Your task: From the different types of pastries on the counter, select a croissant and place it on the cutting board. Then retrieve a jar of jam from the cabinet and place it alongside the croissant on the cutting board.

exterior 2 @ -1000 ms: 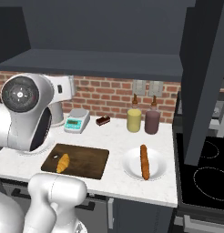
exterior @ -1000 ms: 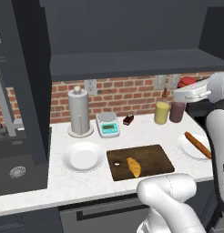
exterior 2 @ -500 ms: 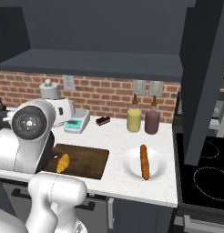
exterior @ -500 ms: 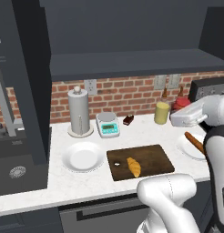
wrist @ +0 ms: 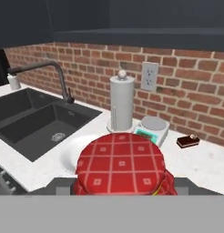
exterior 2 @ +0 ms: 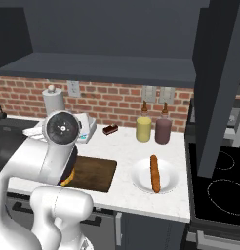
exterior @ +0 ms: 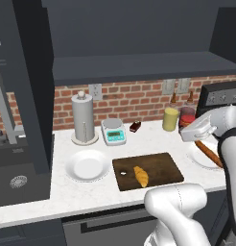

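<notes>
A: Which step?

B: Second half, by the look of it. Croissant [exterior: 140, 176] already lying on the cutting board [exterior: 160, 166], lower centre of the left base view, just right of the board's pale hole.

A: And the jar of jam [wrist: 120, 166]?

B: Out of the cabinet [exterior: 139, 67]. Sitting at bottom centre of the hand view, checked red lid facing the camera, hanging above the surface [exterior: 153, 141].

A: Hand [exterior: 199, 130]?

B: At the right edge of the left base view, above the plate there. Fingers hidden behind the jar, so judged, not seen: clamped on the jar, given how it hangs off the surface.

A: Next move?

B: Probably swinging toward the centre of the frame, over the bare right part of the board, then lowering upright beside the croissant without nudging it, and only then letting go.

A: Counts?

B: One board, one jar, one croissant. Three pastries in all: the croissant, one long brown stick [exterior 2: 154, 173], one small dark piece [exterior: 135, 126] by the brick wall. Two white plates: one empty plate [exterior: 87, 165] left of the board, one second plate [exterior 2: 141, 178] under the stick. Two canisters: yellow canister [exterior: 171, 118], maroon canister [exterior 2: 163, 131]. One paper-towel stand [exterior: 83, 117], one scale [exterior: 113, 130].
</notes>
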